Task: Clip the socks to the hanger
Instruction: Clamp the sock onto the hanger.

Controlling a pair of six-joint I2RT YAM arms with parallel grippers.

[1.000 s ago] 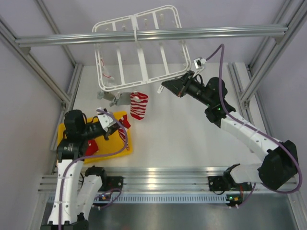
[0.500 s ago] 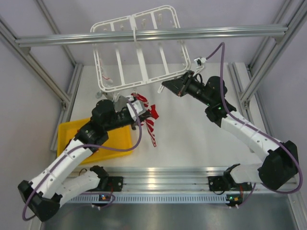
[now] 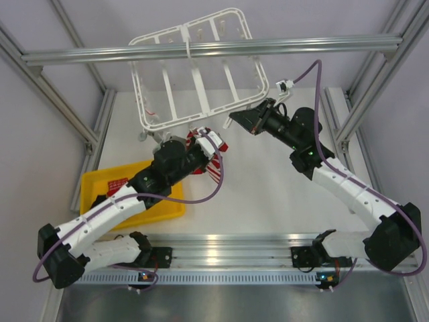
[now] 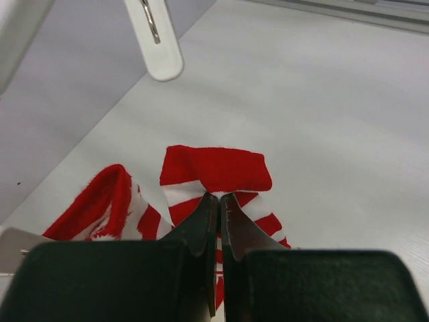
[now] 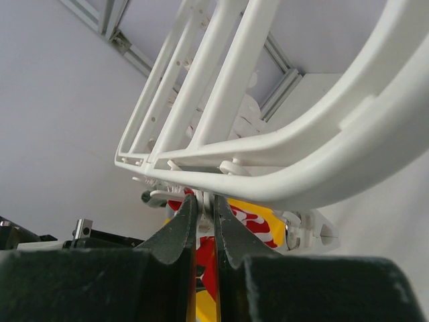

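Note:
The white hanger (image 3: 137, 87) hangs tilted from the front aluminium rail. My left gripper (image 3: 216, 143) is just under its near edge, shut on a red sock with white stripes (image 4: 214, 171); the wrist view shows the jaws (image 4: 218, 197) pinching its cuff. A second red-and-white sock (image 4: 107, 201) sits just left of it, and a white clip (image 4: 157, 40) dangles above. My right gripper (image 3: 234, 121) is at the hanger's near right edge, its jaws (image 5: 206, 201) shut on a small white clip under the rim (image 5: 322, 141).
A yellow tray (image 3: 100, 191) lies at the near left with a red sock (image 3: 119, 182) in it. Aluminium rails (image 3: 221, 48) cross above the hanger and frame the table's sides and near edge.
My left arm has swung from the yellow tray up and right to the hanger's near edge, carrying the sock. The hanger has tilted a little. The right gripper has barely moved.

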